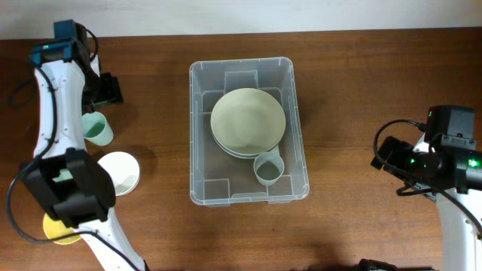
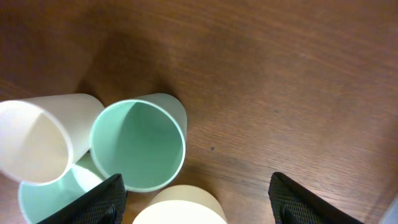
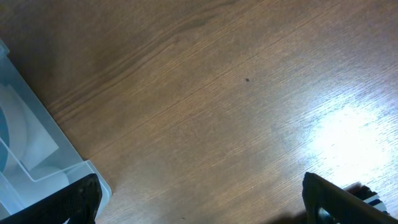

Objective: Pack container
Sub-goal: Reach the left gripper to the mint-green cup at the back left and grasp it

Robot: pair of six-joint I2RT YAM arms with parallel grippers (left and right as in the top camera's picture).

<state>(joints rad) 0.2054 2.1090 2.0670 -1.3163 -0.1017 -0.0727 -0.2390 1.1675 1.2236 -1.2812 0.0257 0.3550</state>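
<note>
Left wrist view is showing your left hand (image 2: 197, 180) spread wide and empty above a cluster of cups (image 2: 34, 140), with the green cup (image 2: 138, 144) turning its mouth toward it, probably lining up the next pick. The container (image 1: 197, 150) is sitting in the middle of the tabletop (image 1: 354, 75), already holding stacked bowls (image 1: 248, 120) and a small cup (image 1: 269, 168), while your right hand (image 3: 200, 180) is hanging wide and empty beside its corner, out of the way.

One clear container (image 1: 197, 135) at frame centre, with what looks like two stacked plates (image 1: 248, 120) and one grey-green cup (image 1: 269, 168) inside. Lower left of the left wrist view: four cups, namely one white cup (image 2: 34, 140), one cream cup (image 2: 180, 208), two green cups (image 2: 140, 144).
</note>
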